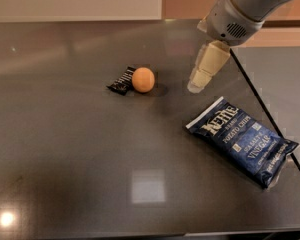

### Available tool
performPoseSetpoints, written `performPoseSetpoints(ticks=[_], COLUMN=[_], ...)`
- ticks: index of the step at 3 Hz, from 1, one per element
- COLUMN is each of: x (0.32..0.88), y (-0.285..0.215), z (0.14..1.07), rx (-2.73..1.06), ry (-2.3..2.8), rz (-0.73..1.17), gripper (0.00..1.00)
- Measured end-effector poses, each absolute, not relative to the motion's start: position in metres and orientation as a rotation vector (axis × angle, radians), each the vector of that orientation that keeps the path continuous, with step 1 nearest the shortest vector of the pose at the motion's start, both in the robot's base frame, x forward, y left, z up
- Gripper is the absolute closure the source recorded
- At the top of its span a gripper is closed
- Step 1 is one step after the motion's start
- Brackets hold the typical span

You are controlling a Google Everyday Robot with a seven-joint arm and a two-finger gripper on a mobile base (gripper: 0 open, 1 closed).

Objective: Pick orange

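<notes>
The orange (143, 79) is a small round fruit resting on the dark table (65, 149), left of centre and toward the back. A small black candy wrapper (122, 82) lies touching its left side. My gripper (196, 85) hangs from the upper right, its cream-coloured tip above the table to the right of the orange and apart from it. It holds nothing.
A blue Kettle chip bag (240, 140) lies flat at the right, in front of the gripper. The table's right edge (270, 114) runs diagonally just beyond the bag, with a grey tabletop past it.
</notes>
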State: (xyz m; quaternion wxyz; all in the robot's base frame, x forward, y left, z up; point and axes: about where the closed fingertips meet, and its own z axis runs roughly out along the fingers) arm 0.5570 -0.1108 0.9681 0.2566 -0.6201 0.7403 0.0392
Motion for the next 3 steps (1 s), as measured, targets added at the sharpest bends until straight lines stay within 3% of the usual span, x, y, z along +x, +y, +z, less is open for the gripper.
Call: performPoseSetpoints(ticks=[3], x=[0.607], y=[-0.045], z=[0.922], rx=[-1.695], ry=[1.944], rz=[0.174], gripper=[0.0])
